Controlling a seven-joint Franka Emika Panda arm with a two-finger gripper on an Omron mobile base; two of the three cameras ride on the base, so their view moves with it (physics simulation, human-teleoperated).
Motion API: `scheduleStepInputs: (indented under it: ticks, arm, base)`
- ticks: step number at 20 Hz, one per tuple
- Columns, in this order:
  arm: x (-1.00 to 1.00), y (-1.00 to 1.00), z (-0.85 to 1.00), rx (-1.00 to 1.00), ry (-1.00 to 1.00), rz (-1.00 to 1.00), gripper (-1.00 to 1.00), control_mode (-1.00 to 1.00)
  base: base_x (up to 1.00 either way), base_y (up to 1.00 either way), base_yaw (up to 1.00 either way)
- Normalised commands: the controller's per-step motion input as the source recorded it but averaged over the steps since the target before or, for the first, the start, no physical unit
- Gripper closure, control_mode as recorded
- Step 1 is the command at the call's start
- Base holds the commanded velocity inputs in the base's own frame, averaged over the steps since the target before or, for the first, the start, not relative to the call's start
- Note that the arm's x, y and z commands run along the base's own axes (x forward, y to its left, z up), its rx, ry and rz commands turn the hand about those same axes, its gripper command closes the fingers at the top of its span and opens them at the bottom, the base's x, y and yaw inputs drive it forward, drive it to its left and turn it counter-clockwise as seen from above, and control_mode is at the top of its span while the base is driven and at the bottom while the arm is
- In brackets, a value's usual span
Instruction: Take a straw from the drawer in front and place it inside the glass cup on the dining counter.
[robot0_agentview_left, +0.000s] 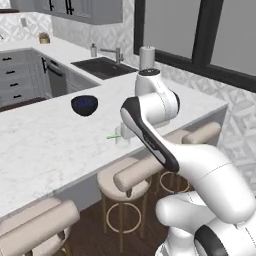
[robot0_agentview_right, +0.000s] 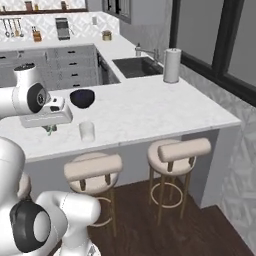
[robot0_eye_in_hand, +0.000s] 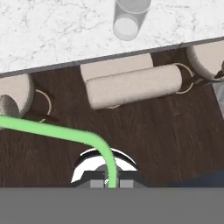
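beside the clear tapered glass cup (robot0_eye_in_hand: 127, 19), pincer (robot0_eye_in_hand: 108, 183) pinches bent green straw (robot0_eye_in_hand: 65, 133).

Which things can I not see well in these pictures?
- Fingers: right base view, hidden under the hand; left base view, behind the arm.
- Straw: hand view, far end cut by the left edge; left base view, just a sliver beside the arm.
- Glass cup: hand view, top cut off.

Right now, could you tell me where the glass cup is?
The cup stands upright on the dining counter near its stool-side edge, in front of the dark bowl, just right of the gripper.
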Motion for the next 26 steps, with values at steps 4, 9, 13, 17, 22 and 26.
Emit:
scheduleStepInputs:
  ticks: [4, 9, 13, 17, 22, 26]
  arm:
    - [0.0, 0.0, 0.0, 0.0, 0.0, 0.0, 1.0, 1.0]
    - [0.0, 0.0, 0.0, 0.0, 0.0, 0.0, 1.0, 1.0]
    - [0.0, 0.0, 0.0, 0.0, 0.0, 0.0, 1.0, 1.0]
    - [0.0, 0.0, 0.0, 0.0, 0.0, 0.0, 1.0, 1.0]
    - [0.1, -0.02, 0.0, 0.0, 0.01, 0.02, 1.0, -1.0]
    - [0.23, -0.46, 0.03, -0.06, 0.01, 0.13, 1.0, -1.0]
  base:
    - [0.36, -0.85, 0.47]
    - [0.59, -0.35, 0.35]
    - [0.91, -0.01, 0.26]
    - [1.0, 0.0, 0.2]
    - [0.72, 0.0, 0.11]
    - [0.0, 0.0, 0.0]
